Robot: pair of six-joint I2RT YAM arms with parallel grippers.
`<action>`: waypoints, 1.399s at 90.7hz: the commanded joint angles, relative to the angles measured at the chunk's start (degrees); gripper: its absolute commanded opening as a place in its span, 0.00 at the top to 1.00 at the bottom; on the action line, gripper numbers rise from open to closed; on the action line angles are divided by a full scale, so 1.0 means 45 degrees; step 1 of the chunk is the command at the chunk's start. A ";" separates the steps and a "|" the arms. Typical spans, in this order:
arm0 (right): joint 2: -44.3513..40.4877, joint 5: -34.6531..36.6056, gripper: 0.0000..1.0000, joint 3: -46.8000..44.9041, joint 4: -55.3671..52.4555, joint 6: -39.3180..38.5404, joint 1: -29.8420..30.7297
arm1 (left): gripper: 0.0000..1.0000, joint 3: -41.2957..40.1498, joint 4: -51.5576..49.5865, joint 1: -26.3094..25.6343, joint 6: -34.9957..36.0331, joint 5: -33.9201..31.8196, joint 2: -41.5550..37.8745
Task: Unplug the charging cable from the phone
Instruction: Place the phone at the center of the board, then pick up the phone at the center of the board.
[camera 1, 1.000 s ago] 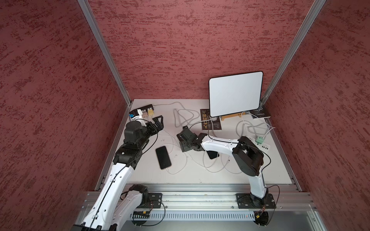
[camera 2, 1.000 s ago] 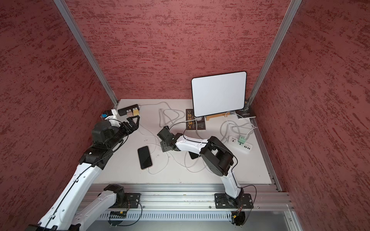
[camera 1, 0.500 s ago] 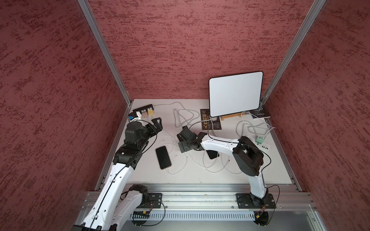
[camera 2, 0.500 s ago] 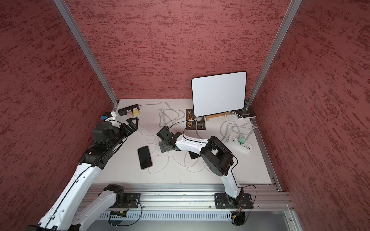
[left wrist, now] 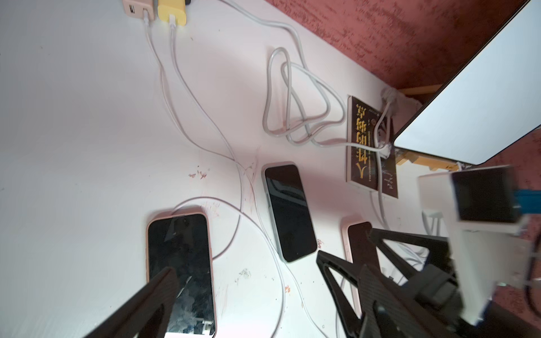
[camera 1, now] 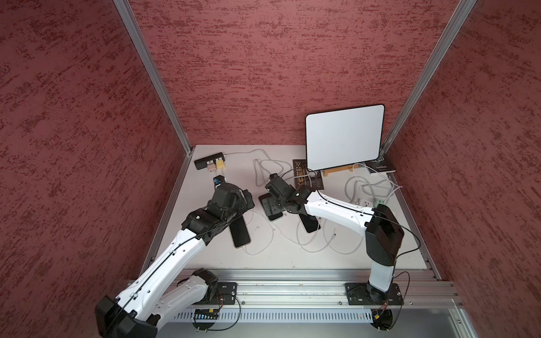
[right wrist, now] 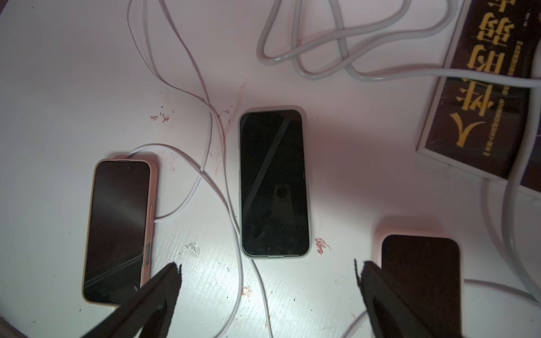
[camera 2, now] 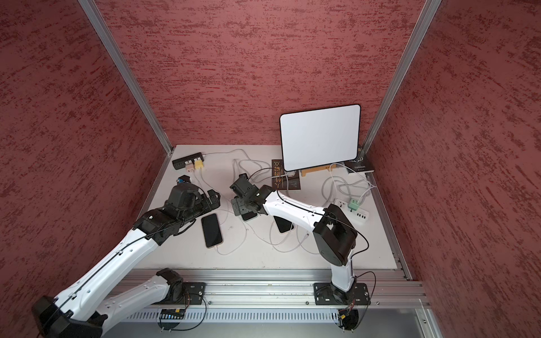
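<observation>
Three phones lie face up on the white table (camera 2: pixel 263 259). For the one at lower left of a top view, the pink-cased phone (camera 2: pixel 212 231), none of the work looks done, since its charging cable (camera 2: pixel 217 248) seems plugged into its near end. The middle phone (right wrist: pixel 274 183) sits centre frame in the right wrist view; a thin white lead (right wrist: pixel 262 292) passes its lower left corner, though I cannot tell whether it is plugged in; the third phone (right wrist: pixel 421 272) shows at lower right there. Left gripper (camera 2: pixel 213 199) hangs above the table just up-left of the pink-cased phone, jaws spread wide, holding nothing; right gripper (right wrist: pixel 267 264) hovers over the middle phone's lower end, likewise wide apart and empty. Judging by this, no plug is grasped; gripping a connector and pulling it out both remain.
</observation>
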 commanded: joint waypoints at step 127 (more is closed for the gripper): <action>-0.1563 -0.0120 0.01 -0.1830 0.0515 0.0023 -0.0812 | 0.00 -0.3760 0.2223 0.1339 -0.0106 0.1316 0.3628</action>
